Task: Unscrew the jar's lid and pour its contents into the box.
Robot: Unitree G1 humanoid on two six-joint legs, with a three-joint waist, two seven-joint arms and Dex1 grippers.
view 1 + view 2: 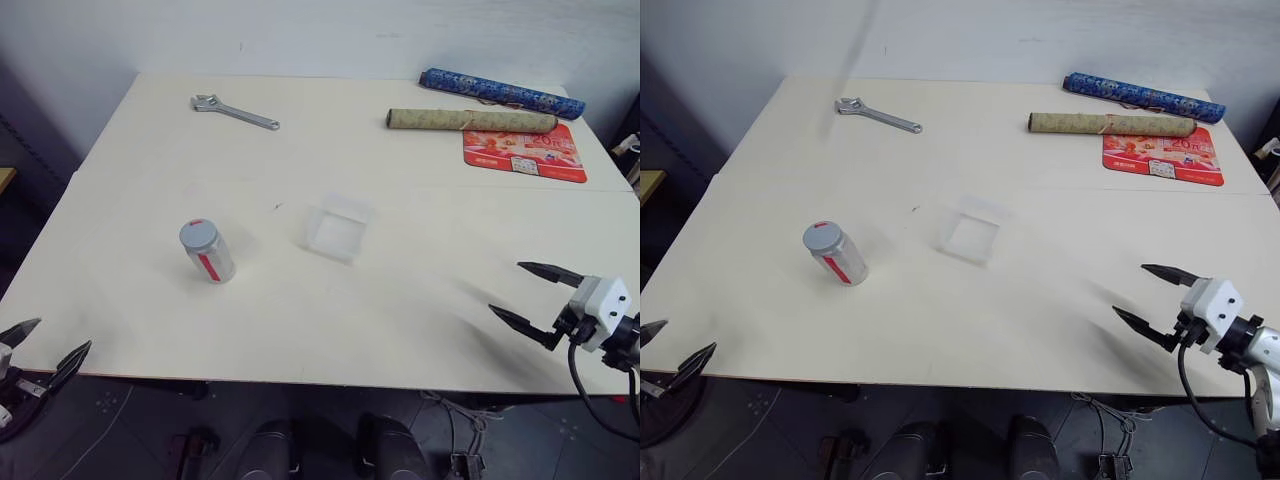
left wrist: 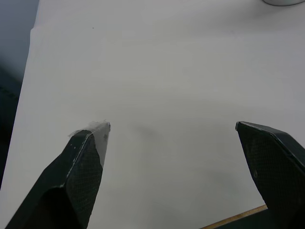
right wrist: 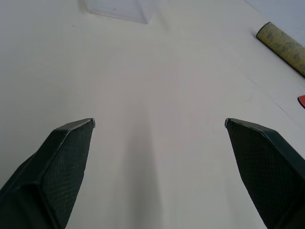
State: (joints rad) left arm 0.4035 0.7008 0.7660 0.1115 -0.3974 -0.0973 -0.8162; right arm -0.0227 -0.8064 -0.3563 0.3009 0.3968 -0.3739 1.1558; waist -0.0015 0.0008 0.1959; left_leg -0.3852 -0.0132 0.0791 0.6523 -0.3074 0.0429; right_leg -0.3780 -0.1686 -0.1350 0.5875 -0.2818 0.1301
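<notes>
Jar (image 1: pixel 208 252) is standing upright, lid (image 1: pixel 198 234) on, nearer the table's (image 1: pixel 150 130) left front corner than the box (image 1: pixel 337 228), so my left gripper (image 1: pixel 45 345) is hovering closer than my right gripper (image 1: pixel 535 297), both spread wide, holding nothing.

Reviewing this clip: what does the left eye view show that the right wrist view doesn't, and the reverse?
Left eye view: the jar with its lid on, a wrench, a blue roll, and the open left gripper at the table's near edge.
Right wrist view: a close look between the right gripper fingers, spread wide over bare table.
Both: the box, the tan roll, and the red mat.
</notes>
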